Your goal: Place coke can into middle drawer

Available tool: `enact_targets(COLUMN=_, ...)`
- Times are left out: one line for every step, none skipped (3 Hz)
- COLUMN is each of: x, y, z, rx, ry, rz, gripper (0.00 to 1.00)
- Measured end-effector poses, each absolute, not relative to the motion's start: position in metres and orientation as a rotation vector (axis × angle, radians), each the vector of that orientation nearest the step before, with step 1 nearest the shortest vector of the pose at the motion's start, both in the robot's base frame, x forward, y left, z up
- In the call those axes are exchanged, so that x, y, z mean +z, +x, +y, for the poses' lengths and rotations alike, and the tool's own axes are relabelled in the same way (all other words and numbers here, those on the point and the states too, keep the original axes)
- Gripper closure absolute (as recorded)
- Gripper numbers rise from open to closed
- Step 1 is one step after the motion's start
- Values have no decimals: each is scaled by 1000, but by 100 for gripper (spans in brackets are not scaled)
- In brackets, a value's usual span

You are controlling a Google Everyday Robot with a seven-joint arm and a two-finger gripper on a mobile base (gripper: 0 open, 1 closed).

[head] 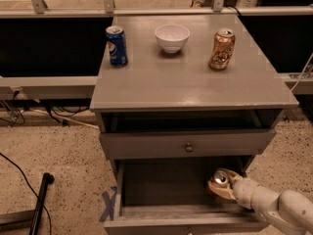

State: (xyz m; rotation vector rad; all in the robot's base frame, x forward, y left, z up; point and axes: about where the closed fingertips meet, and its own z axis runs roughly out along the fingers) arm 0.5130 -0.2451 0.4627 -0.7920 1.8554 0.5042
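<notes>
The middle drawer (156, 187) is pulled open below the cabinet top, and its grey floor shows. My gripper (222, 186) reaches in from the lower right, inside the drawer's right side. It is opening around the coke can (220, 178). The can's silver top faces the camera and its red body is mostly hidden by my fingers. The can is low in the drawer near the right wall; I cannot tell whether it touches the floor.
The upper drawer front with a small knob (188, 146) is closed above. On the cabinet top (186, 84) stand a blue Pepsi can (117, 45), a white bowl (171, 37) and a gold-brown can (221, 49). A black pole (40, 199) and cables lie on the floor at the left.
</notes>
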Motion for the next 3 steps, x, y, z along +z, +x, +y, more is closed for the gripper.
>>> enact_targets(x=451, y=511, z=-248, rx=507, ry=-780, rz=1877, gripper=12)
enact_targets(x=452, y=511, z=-246, rx=510, ry=-783, rz=1875, gripper=0)
enact_targets(x=458, y=511, z=-246, rx=514, ry=-800, rz=1859, gripper=0)
